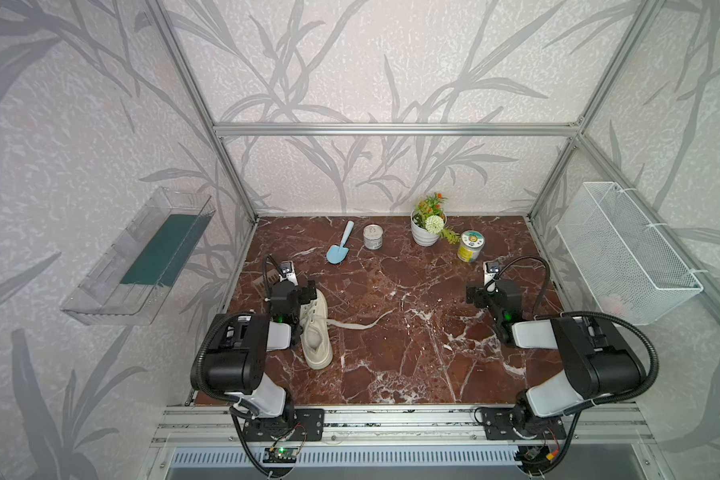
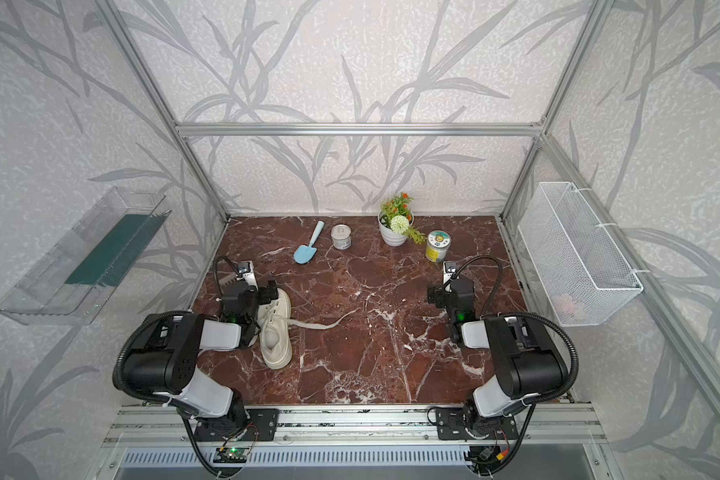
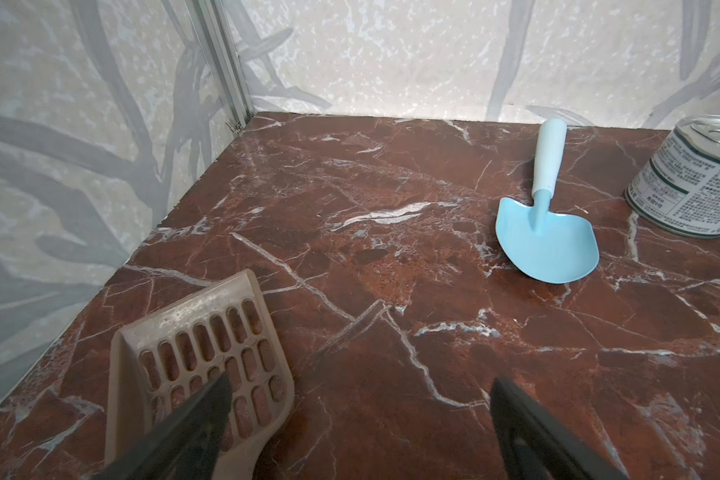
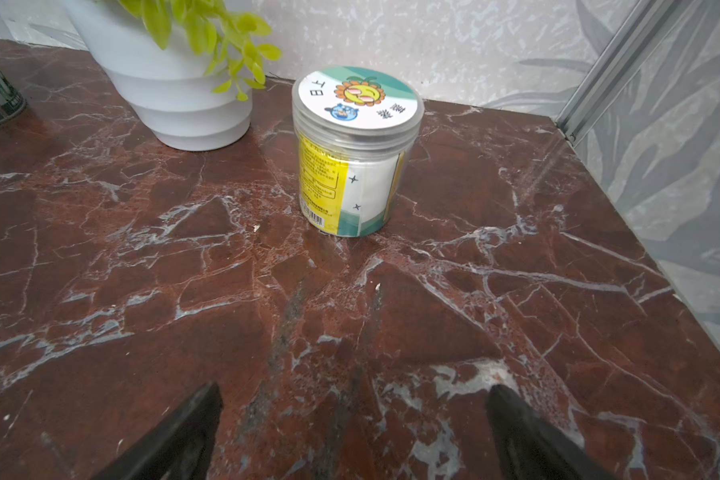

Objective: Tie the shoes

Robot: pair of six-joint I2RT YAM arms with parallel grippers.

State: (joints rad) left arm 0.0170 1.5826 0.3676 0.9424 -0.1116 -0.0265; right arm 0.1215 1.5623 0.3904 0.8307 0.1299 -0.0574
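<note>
Sneaker [image 1: 316, 332] lies untied; right of it, open marble tabletop [image 1: 412, 332]. Wire basket [image 1: 624, 249] holds something pinkish [image 1: 614, 307]. Left gripper [image 3: 360, 380], right gripper [image 4: 355, 387]: spread, empty.

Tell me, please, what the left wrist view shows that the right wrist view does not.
Only the left wrist view shows the blue trowel, the slotted scoop and the open left gripper. Only the right wrist view shows the clear jar, the white plant pot and the open right gripper. Both show the marble tabletop, the patterned wall and the tin can, cut off at the picture edge in each. Neither shows the sneaker.
</note>
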